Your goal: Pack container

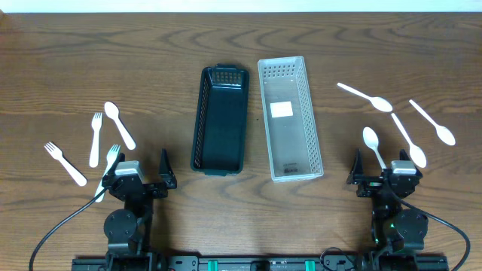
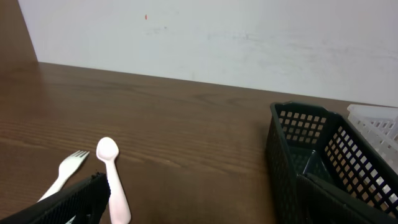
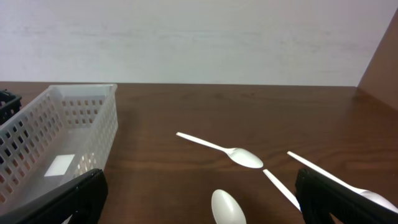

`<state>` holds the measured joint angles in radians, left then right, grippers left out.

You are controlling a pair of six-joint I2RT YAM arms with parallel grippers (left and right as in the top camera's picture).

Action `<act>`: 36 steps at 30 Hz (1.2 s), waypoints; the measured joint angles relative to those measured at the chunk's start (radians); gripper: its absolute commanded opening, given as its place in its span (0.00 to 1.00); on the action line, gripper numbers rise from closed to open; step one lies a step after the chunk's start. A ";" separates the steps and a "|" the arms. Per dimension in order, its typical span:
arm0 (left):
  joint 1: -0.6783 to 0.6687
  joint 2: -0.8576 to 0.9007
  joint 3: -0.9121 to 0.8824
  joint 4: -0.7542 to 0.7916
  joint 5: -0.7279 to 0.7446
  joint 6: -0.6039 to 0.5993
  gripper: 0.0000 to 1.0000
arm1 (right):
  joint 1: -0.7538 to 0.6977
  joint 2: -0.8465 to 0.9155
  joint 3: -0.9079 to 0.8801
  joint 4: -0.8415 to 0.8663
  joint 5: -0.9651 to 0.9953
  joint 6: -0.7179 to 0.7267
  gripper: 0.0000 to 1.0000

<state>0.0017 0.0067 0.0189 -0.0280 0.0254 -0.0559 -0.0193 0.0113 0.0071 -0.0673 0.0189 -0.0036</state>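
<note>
A black basket (image 1: 199, 120) and a white basket (image 1: 310, 120) lie side by side at the table's middle, both without cutlery. Three white forks (image 1: 96, 139) and one white spoon (image 1: 119, 124) lie at the left. Several white spoons (image 1: 365, 97) lie at the right. My left gripper (image 1: 138, 175) is open and empty near the front edge, beside a fork (image 1: 109, 165). Its wrist view shows a spoon (image 2: 112, 180), a fork (image 2: 65, 174) and the black basket (image 2: 323, 168). My right gripper (image 1: 384, 175) is open and empty, just in front of a spoon (image 1: 374, 147), which also shows in its wrist view (image 3: 227, 208).
The white basket (image 3: 62, 137) has a white label on its floor. Bare wooden table lies between the baskets and the cutlery on each side. A pale wall stands behind the table's far edge.
</note>
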 measured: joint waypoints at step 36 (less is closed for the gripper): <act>0.000 0.000 0.000 -0.001 -0.003 0.000 0.98 | 0.000 0.000 0.000 0.002 -0.024 0.043 0.99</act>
<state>0.0017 0.0067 0.0193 -0.0288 0.0223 -0.0559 -0.0193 0.0113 0.0071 -0.0650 -0.0048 0.0399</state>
